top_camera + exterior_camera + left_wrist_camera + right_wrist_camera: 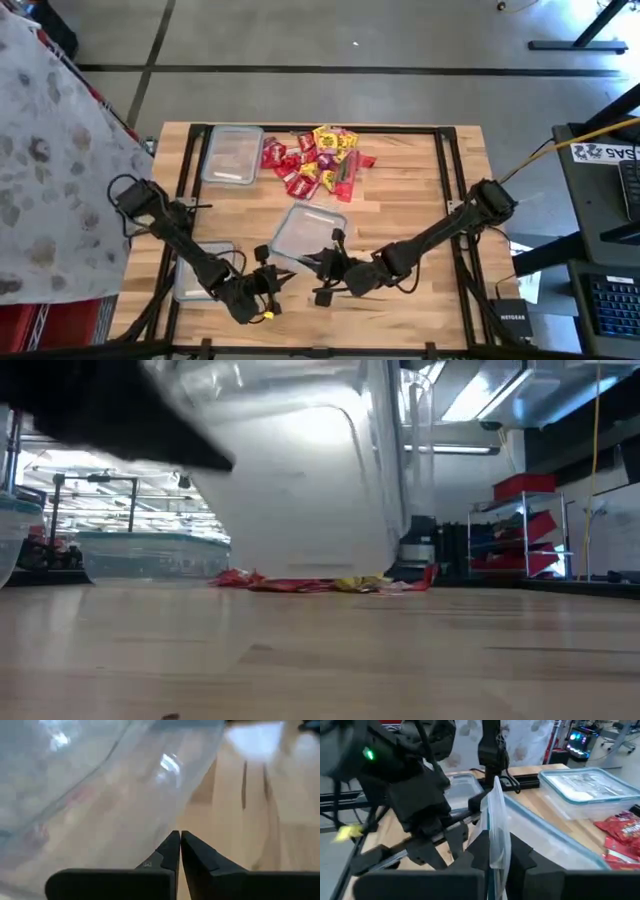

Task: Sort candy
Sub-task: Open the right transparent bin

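Observation:
The candy (318, 160), a pile of red, pink and yellow wrapped pieces, lies on the wooden table at the far middle; it also shows in the low view (320, 582). A clear tub with a blue rim (305, 230) is held up off the wood near the table's middle. At its near edge my right gripper (325, 272) is shut on it. In the low view the tub (300, 490) looms large and tilted. My left gripper (272, 283) is just left of it, shut, with the tub's clear wall (100, 795) right before its fingertips (172, 845). My right gripper pinches the tub's blue-rimmed near edge (495, 815) between its two fingers, coming level from the table's near right side. The clear edge stands upright between the fingers. My left gripper is very close to the tub; I cannot tell whether it touches it.
A second clear tub with a lid (232, 153) stands at the far left beside the candy. A third (200, 272) lies under my left arm at the near left. A black frame (445, 170) runs around the table. Bare wood lies at the right.

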`<move>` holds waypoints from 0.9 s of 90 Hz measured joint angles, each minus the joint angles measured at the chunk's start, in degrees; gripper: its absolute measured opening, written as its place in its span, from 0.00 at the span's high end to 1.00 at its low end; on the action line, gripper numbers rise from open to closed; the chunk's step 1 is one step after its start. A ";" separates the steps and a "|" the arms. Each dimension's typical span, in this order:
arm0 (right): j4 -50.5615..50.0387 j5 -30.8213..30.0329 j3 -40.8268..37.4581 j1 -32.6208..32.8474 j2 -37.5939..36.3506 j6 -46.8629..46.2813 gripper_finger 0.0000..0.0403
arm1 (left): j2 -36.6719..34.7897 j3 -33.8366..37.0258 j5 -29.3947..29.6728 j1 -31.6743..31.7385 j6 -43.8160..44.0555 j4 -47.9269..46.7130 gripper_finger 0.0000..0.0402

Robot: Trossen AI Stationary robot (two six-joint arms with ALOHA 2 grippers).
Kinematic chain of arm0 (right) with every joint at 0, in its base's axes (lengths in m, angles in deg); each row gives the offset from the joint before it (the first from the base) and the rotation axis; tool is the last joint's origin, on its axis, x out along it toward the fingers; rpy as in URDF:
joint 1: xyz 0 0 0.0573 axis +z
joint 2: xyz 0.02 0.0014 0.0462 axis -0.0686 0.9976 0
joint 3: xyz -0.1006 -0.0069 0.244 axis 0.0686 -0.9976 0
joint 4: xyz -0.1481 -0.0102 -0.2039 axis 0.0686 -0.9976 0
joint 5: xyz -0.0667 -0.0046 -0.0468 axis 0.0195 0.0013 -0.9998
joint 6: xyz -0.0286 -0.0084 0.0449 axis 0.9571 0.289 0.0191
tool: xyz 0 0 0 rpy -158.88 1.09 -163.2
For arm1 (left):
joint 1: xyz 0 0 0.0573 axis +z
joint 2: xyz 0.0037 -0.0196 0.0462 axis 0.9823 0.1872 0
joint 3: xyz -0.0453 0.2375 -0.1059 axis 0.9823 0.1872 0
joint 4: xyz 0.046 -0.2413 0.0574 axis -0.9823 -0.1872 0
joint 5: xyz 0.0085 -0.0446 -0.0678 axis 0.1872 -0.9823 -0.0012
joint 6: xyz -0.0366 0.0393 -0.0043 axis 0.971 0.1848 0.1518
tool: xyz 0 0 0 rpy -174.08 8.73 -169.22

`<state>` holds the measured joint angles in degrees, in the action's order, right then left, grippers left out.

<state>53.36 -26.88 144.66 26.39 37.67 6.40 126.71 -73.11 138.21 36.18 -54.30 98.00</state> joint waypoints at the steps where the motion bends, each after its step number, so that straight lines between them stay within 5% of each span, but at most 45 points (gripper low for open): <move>1: 0.15 0.17 0.07 0.01 -0.03 -0.01 0.97 | 0.26 0.03 -0.01 -0.03 0.51 -0.35 1.00; 19: -0.47 0.34 0.20 0.09 0.81 -2.20 0.97 | 0.46 0.08 -0.02 -2.84 6.82 0.95 1.00; 42: -1.78 0.84 0.02 -0.27 4.82 -3.56 0.97 | -0.98 -0.01 1.25 -9.97 1.77 12.45 1.00; 66: 4.44 0.49 0.02 -0.35 6.50 -4.70 0.97 | 0.05 -0.01 19.68 -9.16 1.41 12.96 1.00; 81: 6.13 1.24 -0.04 -0.81 8.20 -7.22 0.97 | 2.59 0.66 21.48 -5.88 4.55 12.96 1.00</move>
<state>59.49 -25.64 144.62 25.58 45.87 -0.82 129.30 -72.45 159.69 30.30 -49.75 110.96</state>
